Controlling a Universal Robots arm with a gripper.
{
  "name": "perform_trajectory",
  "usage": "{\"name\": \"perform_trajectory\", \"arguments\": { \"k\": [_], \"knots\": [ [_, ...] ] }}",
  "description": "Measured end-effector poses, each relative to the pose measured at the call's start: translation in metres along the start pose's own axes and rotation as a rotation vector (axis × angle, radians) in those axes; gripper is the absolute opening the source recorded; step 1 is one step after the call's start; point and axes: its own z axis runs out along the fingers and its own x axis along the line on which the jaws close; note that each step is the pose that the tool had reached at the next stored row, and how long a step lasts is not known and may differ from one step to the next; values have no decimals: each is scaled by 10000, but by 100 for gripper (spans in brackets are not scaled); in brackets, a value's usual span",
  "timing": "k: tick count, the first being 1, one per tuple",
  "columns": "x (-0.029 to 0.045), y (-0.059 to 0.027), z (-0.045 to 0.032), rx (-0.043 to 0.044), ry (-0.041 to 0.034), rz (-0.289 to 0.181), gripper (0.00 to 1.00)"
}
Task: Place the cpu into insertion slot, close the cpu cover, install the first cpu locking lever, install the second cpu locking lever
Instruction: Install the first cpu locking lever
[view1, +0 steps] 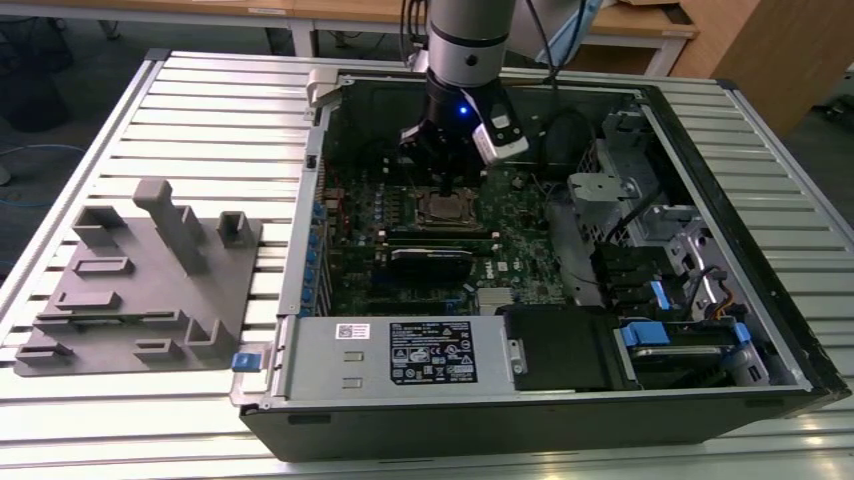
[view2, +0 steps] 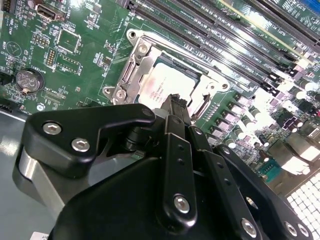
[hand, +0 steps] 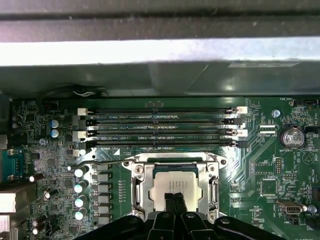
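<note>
Silvery cpu (hand: 172, 184) sits in insertion slot (hand: 175, 167), cpu cover (hand: 136, 186) down around it, claw (hand: 175, 200) pressed together over cpu: cover step judged closing, 2 levers (hand: 100, 162) need latching.

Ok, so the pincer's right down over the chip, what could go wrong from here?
The pincer tips sit low over the cpu inside the cpu cover window; an off-centre push might scrape the chip or catch the frame. The thin locking lever runs beside a row of capacitors, so a sideways slip could possibly knock them.
</note>
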Motion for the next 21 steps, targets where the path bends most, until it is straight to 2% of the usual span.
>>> {"name": "perform_trajectory", "arguments": {
  "k": [5,12,18,21],
  "knots": [
    [15,0,0,5,2,0,11],
    [180,-3,17,3,-1,-1,11],
    [193,-4,11,6,1,0,11],
    [192,-3,-43,3,0,0,11]
  ]
}}
